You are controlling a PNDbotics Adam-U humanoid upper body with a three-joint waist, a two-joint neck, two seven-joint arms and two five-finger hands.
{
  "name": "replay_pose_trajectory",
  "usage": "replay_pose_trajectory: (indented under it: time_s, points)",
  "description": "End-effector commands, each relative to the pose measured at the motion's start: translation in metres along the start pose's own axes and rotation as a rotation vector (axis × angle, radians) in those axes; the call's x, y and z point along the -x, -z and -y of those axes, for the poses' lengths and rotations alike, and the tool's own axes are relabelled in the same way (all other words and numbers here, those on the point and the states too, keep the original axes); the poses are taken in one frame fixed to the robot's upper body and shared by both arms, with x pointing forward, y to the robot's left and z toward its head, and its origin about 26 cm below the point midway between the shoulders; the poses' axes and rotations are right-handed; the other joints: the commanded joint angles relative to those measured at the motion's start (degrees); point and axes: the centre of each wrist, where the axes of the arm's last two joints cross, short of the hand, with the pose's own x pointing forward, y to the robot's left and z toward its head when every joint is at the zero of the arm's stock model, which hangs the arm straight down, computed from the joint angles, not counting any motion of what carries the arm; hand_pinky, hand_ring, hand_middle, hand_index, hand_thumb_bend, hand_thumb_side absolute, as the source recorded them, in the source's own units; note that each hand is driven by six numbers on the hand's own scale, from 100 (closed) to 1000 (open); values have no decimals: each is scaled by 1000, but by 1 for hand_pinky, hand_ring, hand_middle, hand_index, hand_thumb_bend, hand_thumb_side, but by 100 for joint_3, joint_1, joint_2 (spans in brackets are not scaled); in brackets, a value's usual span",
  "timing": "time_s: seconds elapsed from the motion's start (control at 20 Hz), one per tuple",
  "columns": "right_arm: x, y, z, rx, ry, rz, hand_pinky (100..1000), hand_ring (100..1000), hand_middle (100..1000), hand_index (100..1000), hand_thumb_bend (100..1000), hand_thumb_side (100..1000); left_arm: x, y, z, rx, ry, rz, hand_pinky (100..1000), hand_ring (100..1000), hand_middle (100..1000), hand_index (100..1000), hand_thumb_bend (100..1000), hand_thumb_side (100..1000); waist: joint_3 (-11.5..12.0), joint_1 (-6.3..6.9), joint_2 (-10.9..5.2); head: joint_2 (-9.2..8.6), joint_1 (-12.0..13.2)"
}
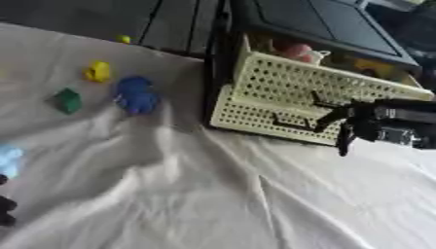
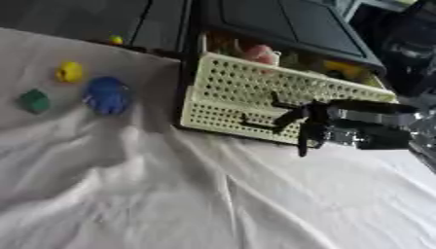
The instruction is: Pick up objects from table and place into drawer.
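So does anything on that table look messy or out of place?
The white cloth over the table is heavily rumpled, with long creases toward the perforated drawer. The small blue, green and yellow objects lie scattered at the left. Nothing looks spilled or broken.

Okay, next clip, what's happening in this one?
The robot's right hand hangs with straight fingers in front of the cream perforated drawer, which is pulled open and already holds a pink thing. A yellow toy, a green toy and a blue toy lie on the white cloth.
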Motion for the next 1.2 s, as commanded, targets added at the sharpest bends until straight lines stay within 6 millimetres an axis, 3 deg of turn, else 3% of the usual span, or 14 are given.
replay_pose_trajectory:
  time_s: [0.05, 0.45, 1.2]
  points:
    - [-14, -5, 18, 6, -62, 5, 668, 574, 841, 940, 100, 1000, -5, 1, 1, 13, 6, 19, 520, 582, 673, 859, 260, 1000, -35, 25, -143, -86, -23]
    - [-13, -7, 20, 39, -66, 6, 665, 575, 844, 941, 100, 1000, -5, 2, 2, 24, 2, 16, 522, 582, 675, 861, 261, 1000, -53, 11, -142, -149, -51]
    - [-6, -13, 21, 92, -74, 10, 667, 567, 861, 955, 100, 1000, -4, 1, 4, 37, 7, 7, 526, 581, 676, 861, 259, 1000, 14, -36, 30, -397, -112]
